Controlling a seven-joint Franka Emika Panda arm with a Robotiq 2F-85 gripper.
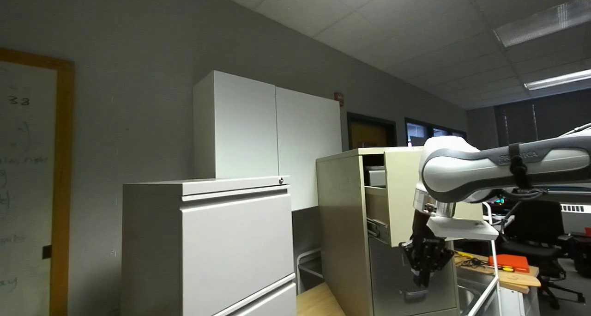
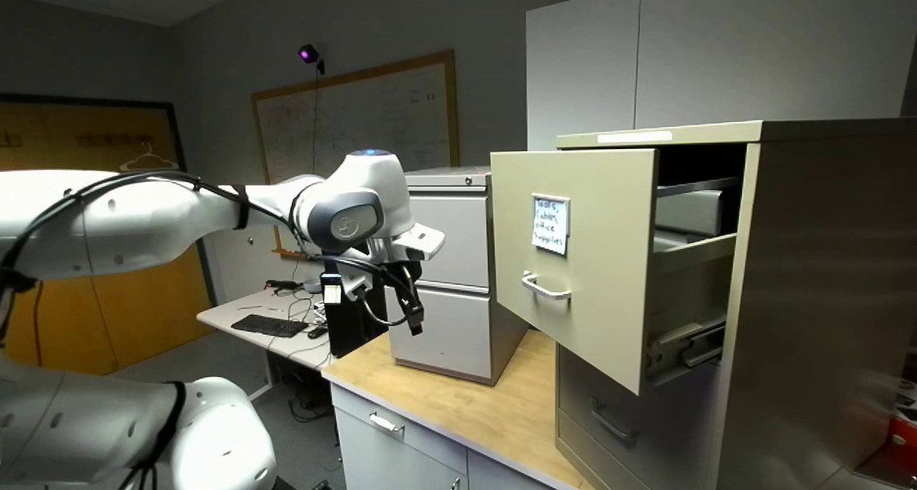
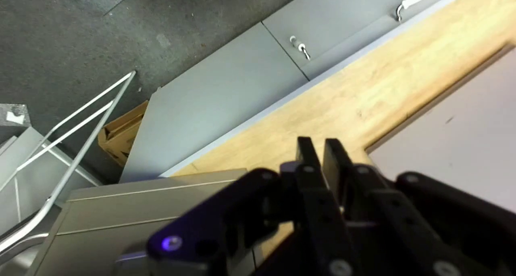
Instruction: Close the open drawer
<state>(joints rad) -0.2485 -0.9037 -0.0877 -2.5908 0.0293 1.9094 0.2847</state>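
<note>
The top drawer of the tall beige filing cabinet stands pulled well out in both exterior views [image 1: 401,186] [image 2: 602,261]. Its front has a label holder [image 2: 550,223] and a metal handle [image 2: 546,289]. Inside, a grey box-like thing [image 2: 689,212] shows. My gripper points down, in front of the drawer and apart from it, in both exterior views [image 1: 421,276] [image 2: 415,324]. In the wrist view my gripper [image 3: 316,145] has a narrow gap between its fingers, with nothing in it. The cabinet's lower front [image 3: 133,211] shows there; the top drawer cannot be made out.
A pale grey cabinet [image 1: 240,242] [image 2: 448,246] stands on the wooden counter [image 2: 430,390] beside the filing cabinet. A lower drawer handle [image 2: 612,425] sits under the open drawer. A white tube frame [image 3: 76,163] stands on the floor. A white wall cabinet [image 1: 244,126] hangs behind.
</note>
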